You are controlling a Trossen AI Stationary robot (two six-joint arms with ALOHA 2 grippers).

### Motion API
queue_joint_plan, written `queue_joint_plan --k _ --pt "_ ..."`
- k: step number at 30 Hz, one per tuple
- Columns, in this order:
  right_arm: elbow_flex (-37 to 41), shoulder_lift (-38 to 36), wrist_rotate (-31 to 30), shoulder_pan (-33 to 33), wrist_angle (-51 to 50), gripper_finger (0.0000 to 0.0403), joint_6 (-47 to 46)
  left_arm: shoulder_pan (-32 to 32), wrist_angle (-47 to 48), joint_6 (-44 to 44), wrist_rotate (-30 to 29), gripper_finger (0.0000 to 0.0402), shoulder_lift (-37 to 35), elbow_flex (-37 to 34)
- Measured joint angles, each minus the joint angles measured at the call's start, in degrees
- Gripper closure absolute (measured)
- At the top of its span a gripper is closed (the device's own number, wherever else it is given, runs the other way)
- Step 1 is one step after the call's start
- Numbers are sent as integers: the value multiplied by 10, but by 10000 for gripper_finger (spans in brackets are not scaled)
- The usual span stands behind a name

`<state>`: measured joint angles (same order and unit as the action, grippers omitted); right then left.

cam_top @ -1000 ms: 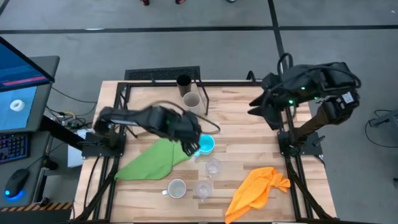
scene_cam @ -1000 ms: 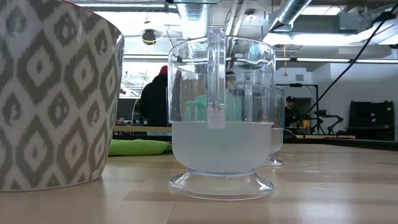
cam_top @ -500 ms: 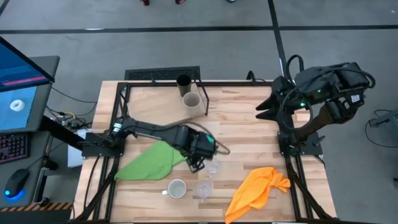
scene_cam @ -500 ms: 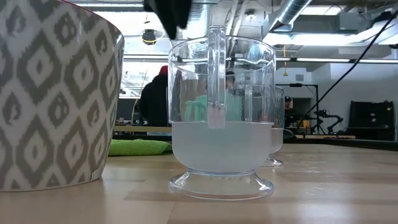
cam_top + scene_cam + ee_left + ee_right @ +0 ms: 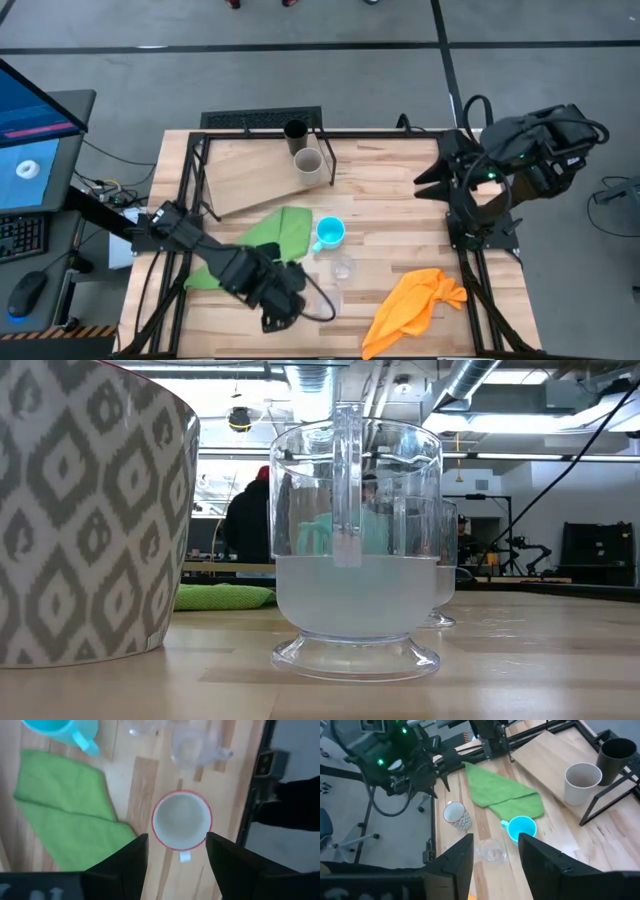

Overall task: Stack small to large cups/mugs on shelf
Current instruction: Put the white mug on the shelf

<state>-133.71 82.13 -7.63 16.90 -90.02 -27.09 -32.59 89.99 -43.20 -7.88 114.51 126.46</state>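
A white patterned mug with a red rim (image 5: 182, 820) stands upright on the table near the front edge. It also shows in the right wrist view (image 5: 456, 815) and large at the left of the low view (image 5: 80, 510). My left gripper (image 5: 176, 839) is open above it, one finger on each side, apart from it. In the high view my left gripper (image 5: 278, 298) hides the mug. A blue mug (image 5: 330, 232) and two clear glasses (image 5: 192, 745) (image 5: 140, 725) stand nearby. A grey-beige cup (image 5: 309, 163) and a black cup (image 5: 295, 132) stand at the shelf board (image 5: 250, 175). My right gripper (image 5: 430, 175) waits open, raised at the right.
A green cloth (image 5: 265, 240) lies left of the blue mug, an orange cloth (image 5: 415, 300) at the front right. The black wire frame (image 5: 592, 805) stands by the grey-beige cup. A person (image 5: 245, 520) stands in the room behind.
My left gripper has gone from beside the blue mug toward the table's near edge and now stands over the white mug. The blue mug, hidden under the arm half a second ago, shows again in the same place.
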Motion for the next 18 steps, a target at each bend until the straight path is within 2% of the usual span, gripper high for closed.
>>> queue_joint_plan --k 4,9,13,18 --pt "0 0 0 11 0 227 1 -32 -19 -54 -13 210 -9 -64" --pt "0 0 -17 22 0 227 4 -64 -113 -99 -7 210 -36 -177" --pt "0 0 -30 24 0 227 5 -71 -199 -125 -34 210 -106 -279" --pt "0 0 -30 24 0 227 5 -71 -290 -201 -41 210 -213 -437"
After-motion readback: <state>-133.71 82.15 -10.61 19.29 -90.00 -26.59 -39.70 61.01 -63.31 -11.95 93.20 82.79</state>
